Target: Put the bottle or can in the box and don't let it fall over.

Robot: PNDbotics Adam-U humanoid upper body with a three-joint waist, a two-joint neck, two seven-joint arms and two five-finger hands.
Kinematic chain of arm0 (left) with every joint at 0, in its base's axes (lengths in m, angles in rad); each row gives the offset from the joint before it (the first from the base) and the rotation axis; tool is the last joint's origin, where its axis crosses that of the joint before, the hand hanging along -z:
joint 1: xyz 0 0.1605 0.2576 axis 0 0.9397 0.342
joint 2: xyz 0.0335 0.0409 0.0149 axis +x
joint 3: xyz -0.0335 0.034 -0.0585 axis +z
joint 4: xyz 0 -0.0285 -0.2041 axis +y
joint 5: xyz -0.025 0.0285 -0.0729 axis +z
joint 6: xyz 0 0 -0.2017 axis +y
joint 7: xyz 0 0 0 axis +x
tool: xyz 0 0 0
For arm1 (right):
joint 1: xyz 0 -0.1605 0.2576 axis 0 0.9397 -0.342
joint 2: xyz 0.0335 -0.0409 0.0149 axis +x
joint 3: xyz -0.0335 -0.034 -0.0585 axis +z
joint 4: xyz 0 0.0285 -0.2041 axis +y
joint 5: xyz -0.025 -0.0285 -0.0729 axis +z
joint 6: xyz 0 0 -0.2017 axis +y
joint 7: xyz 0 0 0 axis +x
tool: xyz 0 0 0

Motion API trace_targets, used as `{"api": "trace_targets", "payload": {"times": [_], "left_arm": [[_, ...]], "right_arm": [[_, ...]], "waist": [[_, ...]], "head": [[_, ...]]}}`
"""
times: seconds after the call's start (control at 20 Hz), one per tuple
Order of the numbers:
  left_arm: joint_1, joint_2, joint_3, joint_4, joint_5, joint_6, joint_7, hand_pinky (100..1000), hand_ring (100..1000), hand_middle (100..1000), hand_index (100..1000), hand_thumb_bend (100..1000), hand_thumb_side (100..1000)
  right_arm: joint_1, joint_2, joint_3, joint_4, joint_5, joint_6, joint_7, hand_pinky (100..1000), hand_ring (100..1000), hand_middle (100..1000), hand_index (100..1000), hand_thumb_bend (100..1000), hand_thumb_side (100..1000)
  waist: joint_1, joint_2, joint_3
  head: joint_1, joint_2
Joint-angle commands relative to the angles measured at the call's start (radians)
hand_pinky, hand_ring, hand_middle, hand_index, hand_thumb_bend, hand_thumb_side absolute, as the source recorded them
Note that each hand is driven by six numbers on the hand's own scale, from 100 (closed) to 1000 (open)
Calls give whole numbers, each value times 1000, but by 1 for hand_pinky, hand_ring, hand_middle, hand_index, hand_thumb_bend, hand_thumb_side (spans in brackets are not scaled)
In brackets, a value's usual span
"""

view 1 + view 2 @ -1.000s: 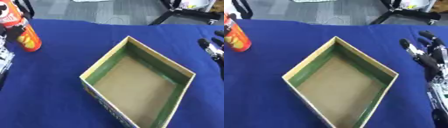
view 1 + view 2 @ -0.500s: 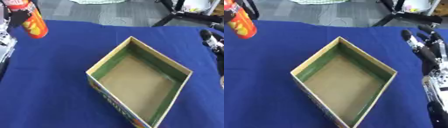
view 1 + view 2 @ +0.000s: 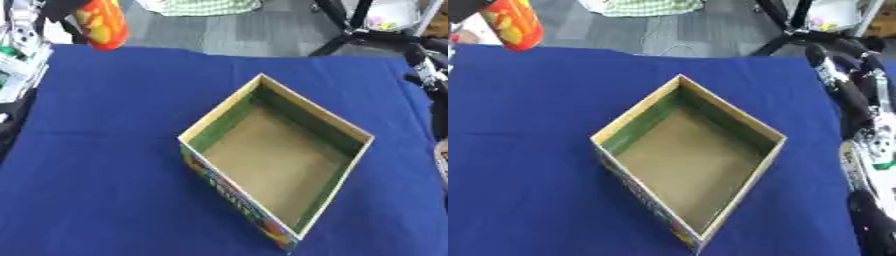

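Grey flooring (image 3: 254, 35) is seen beyond the far edge of the table (image 3: 114, 150), which is covered by a deep blue cloth. On that floor a green-and-white checked cloth (image 3: 197, 6) is spread, and black stand legs (image 3: 350, 35) are visible at the upper right.

An open cardboard box (image 3: 278, 157) is set near the middle of the table, turned so that one corner faces the viewer. Its inner walls are green, its floor is plain brown, and printed colours are carried on its outer near side. Nothing is seen inside it.

An orange-red can (image 3: 101, 22) with yellow markings is held above the far left corner of the table, well apart from the box and tilted slightly. Its upper end is cut off by the top edge of the view. The left hand (image 3: 52, 10) is seen as a dark shape at the can's upper end and a silver-and-white body at the upper left of the left eye view; whether its fingers are wrapped round the can cannot be told.

The right hand (image 3: 846, 82) is shown at the right edge in the right eye view, beside the box but not touching it, its dark fingers (image 3: 826, 60) extended and relaxed, with nothing held.
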Motion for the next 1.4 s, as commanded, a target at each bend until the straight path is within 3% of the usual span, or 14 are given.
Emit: {"api": "trace_targets", "payload": {"times": [0.05, 0.35, 0.6, 1.05, 1.4], "left_arm": [[-7, -23, -26, -88, 29, 18, -28, 792, 1000, 811, 456, 176, 498], [18, -86, -94, -243, 95, 41, -85, 798, 1000, 811, 460, 170, 501], [19, -119, -141, -365, 131, 101, -119, 799, 1000, 811, 462, 187, 491], [32, -218, -180, -448, 195, 174, -131, 795, 1000, 811, 463, 203, 499], [44, -285, -215, -527, 197, 203, -137, 794, 1000, 809, 465, 214, 492]], "right_arm": [[-9, -5, -4, -25, 12, 1, -2, 752, 944, 1000, 781, 712, 408], [-11, 5, 2, -27, 21, 5, 0, 753, 944, 1000, 782, 709, 422], [-9, 9, 2, -27, 25, 6, -2, 753, 945, 1000, 781, 706, 426], [4, 5, -5, -23, 28, 6, -15, 753, 945, 1000, 781, 701, 434], [22, -1, -12, -18, 32, 5, -29, 753, 944, 1000, 781, 697, 441]], "waist": [[3, -35, 3], [7, -47, 5], [11, -50, 3], [24, -60, 12], [39, -73, 29]], "head": [[-15, 18], [-41, 40], [-47, 51], [-131, 100], [-149, 119]]}}
